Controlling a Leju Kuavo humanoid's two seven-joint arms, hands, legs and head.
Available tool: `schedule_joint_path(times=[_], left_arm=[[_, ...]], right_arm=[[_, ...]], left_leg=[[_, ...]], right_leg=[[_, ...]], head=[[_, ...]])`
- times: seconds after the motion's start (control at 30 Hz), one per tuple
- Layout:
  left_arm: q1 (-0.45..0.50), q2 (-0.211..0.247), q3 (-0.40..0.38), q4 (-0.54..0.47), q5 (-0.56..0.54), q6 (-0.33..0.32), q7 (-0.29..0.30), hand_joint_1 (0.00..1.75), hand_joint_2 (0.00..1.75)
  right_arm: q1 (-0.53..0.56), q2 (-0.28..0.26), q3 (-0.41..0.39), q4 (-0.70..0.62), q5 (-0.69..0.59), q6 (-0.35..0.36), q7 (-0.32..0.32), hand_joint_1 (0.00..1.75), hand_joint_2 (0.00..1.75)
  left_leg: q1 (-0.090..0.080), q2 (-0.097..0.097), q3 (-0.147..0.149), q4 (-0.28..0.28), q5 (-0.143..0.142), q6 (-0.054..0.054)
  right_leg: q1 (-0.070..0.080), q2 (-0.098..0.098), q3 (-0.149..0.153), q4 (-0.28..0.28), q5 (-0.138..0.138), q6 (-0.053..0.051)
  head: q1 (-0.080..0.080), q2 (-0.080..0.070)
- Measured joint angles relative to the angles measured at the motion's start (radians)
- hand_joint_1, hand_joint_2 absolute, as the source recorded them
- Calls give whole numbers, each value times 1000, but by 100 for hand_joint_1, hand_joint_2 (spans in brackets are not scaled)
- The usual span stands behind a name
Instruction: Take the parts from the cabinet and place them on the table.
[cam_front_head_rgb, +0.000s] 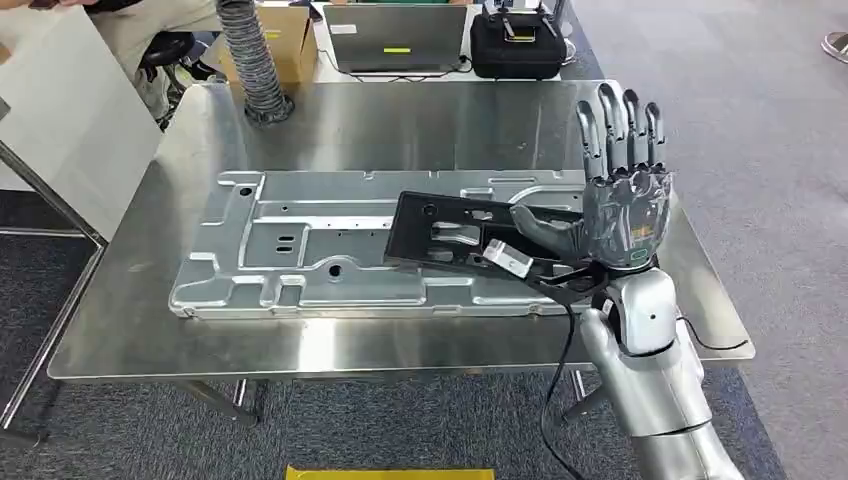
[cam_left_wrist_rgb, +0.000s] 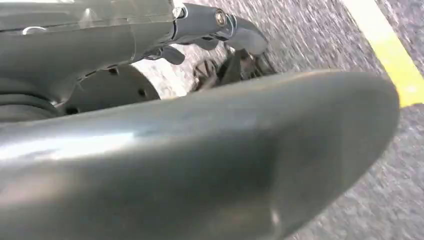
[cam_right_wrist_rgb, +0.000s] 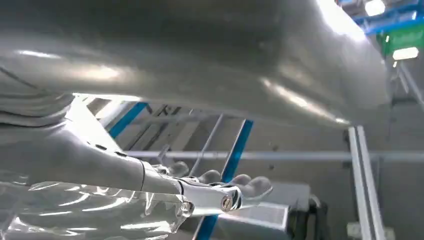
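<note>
- Steel counter (cam_front_head_rgb: 120, 340) fills the frame's middle, carrying a flat metal panel (cam_front_head_rgb: 300, 250).
- Black bracket (cam_front_head_rgb: 450, 235) lies on the panel at centre right, apparently just set down.
- Right hand (cam_front_head_rgb: 620, 200) beside it, fingers (cam_front_head_rgb: 615, 120) spread upward, thumb across the bracket, probably to let it go.
- Left hand (cam_left_wrist_rgb: 220, 30) hangs over the floor; its fingers are open.

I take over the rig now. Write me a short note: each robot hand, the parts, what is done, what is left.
Right robot hand: open, fingers straight and spread, at the right end of the black part.
Left robot hand: hangs over the floor, fingers open, holding nothing.
Black part lies on the large silver panel, which lies on the steel table.
Done: both parts on the table.
Left: withdraw the right robot hand.
</note>
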Motion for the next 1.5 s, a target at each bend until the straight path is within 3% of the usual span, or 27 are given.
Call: schedule_joint_path(times=[0.07, 0.1, 0.17, 0.2, 0.23, 0.27, 0.3, 0.37, 0.4, 0.53, 0.57, 0.6, 0.7, 0.73, 0.77, 0.83, 0.87, 0.9, 0.93, 1.07, 1.1, 1.27, 1.3, 1.33, 1.4, 1.43, 1.5], left_arm=[[-1, -1, 0, 0, -7, 10, 9, 0, 0], [-2, -1, 0, 0, -9, 13, 13, 0, 0], [-1, -2, -1, 0, -10, 14, 18, 0, 0], [-1, -2, -1, 0, -13, 13, 20, 0, 0], [-1, -2, -1, 0, -14, 11, 21, 0, 0], [0, -2, -1, 0, -15, 11, 23, 0, 0], [0, -2, -1, 0, -15, 11, 23, 0, 0], [-2, -2, -2, 0, -16, 11, 23, 0, 0], [-2, -3, -2, 0, -16, 11, 23, 0, 0], [-4, -4, -2, 0, -16, 11, 24, 0, 0], [-4, -3, -2, 0, -16, 11, 24, 0, 0], [-4, -3, -2, 0, -16, 11, 24, 0, 0], [-3, -3, -2, 0, -16, 11, 24, 0, 0], [-2, -3, -2, 0, -16, 11, 24, 0, 0], [-1, -3, -2, 0, -16, 11, 24, 0, 0], [-2, -3, -2, 0, -16, 11, 24, 0, 0], [-3, -2, -2, 0, -16, 11, 23, 0, 0], [-4, -2, -2, 0, -16, 10, 23, 0, 0], [-7, -2, -2, 0, -16, 7, 20, 0, 0], [-2, 0, -3, 0, -16, 6, 2, 0, 0], [-2, 0, -2, 0, -16, 5, -1, 0, 0], [-2, 0, -2, 0, -16, 5, -2, 0, 0], [-2, 0, -3, 0, -19, 6, -3, 0, 0], [1, 3, -3, 0, -21, -1, -1, 0, 0], [2, 3, -8, 0, -18, -13, -22, 0, 0], [1, 3, -10, 0, -18, -15, -29, 0, 0], [1, 3, -12, 0, -18, -19, -34, 0, 0]], right_arm=[[22, -1, -14, -39, 4, 0, 7, 0, 0], [35, -3, -29, -69, 6, 0, 10, 0, 0], [60, -3, -53, -102, 8, -1, 13, 0, 0], [81, -3, -67, -122, 11, -1, 13, 0, 0], [102, -3, -80, -143, 13, -1, 14, 0, 0], [120, -3, -90, -160, 15, -1, 14, 0, 0], [128, -3, -99, -172, 16, -1, 14, 0, 0], [136, -3, -110, -198, 17, -1, 14, 0, 0], [138, -3, -116, -210, 17, -1, 14, 0, 0], [150, -3, -124, -232, 17, -1, 15, 0, 0], [153, -3, -126, -237, 17, -1, 15, 0, 0], [152, -3, -127, -240, 17, -1, 15, 0, 0], [159, -3, -129, -244, 18, -1, 15, 0, 0], [162, -3, -129, -244, 18, -1, 15, 0, 0], [165, -3, -129, -244, 18, -1, 15, 0, 0], [167, -3, -130, -244, 18, -1, 15, 0, 0], [167, -3, -132, -245, 19, -1, 15, 0, 0], [168, -3, -133, -247, 20, -1, 16, 0, 0], [174, -3, -135, -256, 23, -1, 17, 0, 0], [226, 5, -163, -324, 29, -1, 24, 0, 0], [244, 6, -172, -345, 29, -1, 24, 0, 0], [252, 6, -177, -355, 28, -2, 24, 0, 0], [288, 11, -202, -390, 6, -2, 7, 0, 0], [346, 37, -261, -429, -38, -2, -58, 0, 0], [366, 53, -287, -447, -57, -2, -100, 0, 0], [374, 63, -297, -453, -62, -2, -110, 0, 0], [386, 72, -311, -460, -66, -2, -116, 0, 0]], left_leg=[[6, 2, 5, -13, 10, 17], [6, 1, 5, -14, 11, 21], [4, 2, 1, -14, 12, 25], [4, 2, -1, -13, 13, 25], [3, 1, -2, -13, 13, 25], [3, 1, -1, -13, 13, 25], [1, 1, -1, -13, 13, 25], [-2, 1, 3, -13, 13, 25], [-4, 2, 2, -12, 13, 22], [-5, 2, 3, -15, 14, 0], [-9, 3, 2, -13, 10, -5], [-7, 2, -7, 11, -12, -10], [2, 3, -102, 234, -132, -23], [3, 3, -129, 298, -152, -27], [6, 3, -134, 314, -146, -29], [11, 3, -83, 213, -77, -32], [12, 3, -31, 111, -28, -31], [12, 4, 13, 22, 0, -27], [7, 3, 27, -6, -20, -22], [6, 1, 20, -9, -9, 8], [9, 2, 21, -14, -4, 15], [9, 2, 20, -15, -3, 17], [8, 2, 15, -14, -1, 22], [7, 2, 14, -13, -1, 22], [7, 1, 19, -13, -2, 18], [2, 1, 17, -11, -4, 12], [1, 1, 15, -11, -3, 1]], right_leg=[[-3, 0, 1, 7, -10, 14], [-5, -1, -12, 41, -38, 17], [-7, 0, -87, 203, -125, 23], [-7, 0, -125, 282, -154, 25], [-7, 0, -143, 323, -161, 24], [-7, -1, -136, 310, -143, 22], [-7, -1, -108, 253, -108, 19], [-5, -1, -12, 67, -24, 6], [0, -1, 17, -2, -23, -3], [7, -1, 16, -4, -13, -13], [-6, -3, 21, -18, -4, -20], [-5, -6, 23, -22, -1, -25], [-4, -8, 20, -21, 1, -29], [-4, -8, 18, -20, 1, -29], [-4, -7, 18, -19, 1, -29], [-4, -6, 18, -14, -1, -27], [-5, -4, 18, -9, -4, -23], [-5, -4, 18, -3, -9, -18], [2, -4, 12, 5, -13, -11], [-2, -6, 8, 2, -7, 9], [-8, -4, 4, 18, -24, 14], [-7, -4, -5, 38, -41, 16], [-10, -4, -88, 222, -140, 25], [-10, -4, -94, 245, -108, 25], [-9, -4, 10, 42, -22, 15], [-4, -4, 29, -3, -29, 8], [0, -2, 23, -1, -23, 0]], head=[[-1, 0], [4, 0], [3, 0], [4, 0], [4, 0], [4, 0], [5, 0], [4, 0], [3, 0], [4, 0], [2, 0], [3, 0], [-3, 0], [-5, 0], [-4, 0], [-4, 0], [-5, 0], [-5, 0], [-5, 0], [-3, 0], [0, 0], [3, 0], [4, 0], [5, 0], [5, 0], [4, 0], [4, 0]])
